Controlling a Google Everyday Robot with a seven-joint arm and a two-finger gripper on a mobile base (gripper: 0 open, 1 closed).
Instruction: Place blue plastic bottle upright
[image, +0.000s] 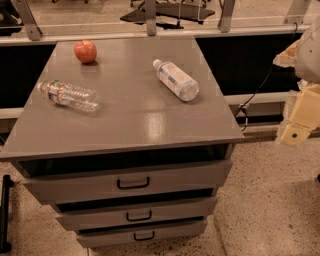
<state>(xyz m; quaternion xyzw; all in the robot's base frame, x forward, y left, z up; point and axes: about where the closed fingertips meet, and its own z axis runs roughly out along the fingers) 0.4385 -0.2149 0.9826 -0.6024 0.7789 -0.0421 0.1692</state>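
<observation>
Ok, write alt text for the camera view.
A blue plastic bottle lies on its side on a grey drawer cabinet, a ribbed bottle and an apple to its left. The gripper hangs right of the cabinet, touching nothing.

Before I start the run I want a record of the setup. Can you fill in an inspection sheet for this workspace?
Surface: grey cabinet top, flat, with three handled drawers beneath.
Job's things: blue plastic bottle lying on its side right of centre, white cap pointing far-left; not yet upright.
Clutter: ribbed bottle on its side near the left edge; apple at the far-left corner.
Grippers: gripper off the cabinet's right side, apart from the top and the bottles.
Cables: black cable hanging behind the cabinet's right side.
Surroundings: speckled floor; metal rail behind.
</observation>
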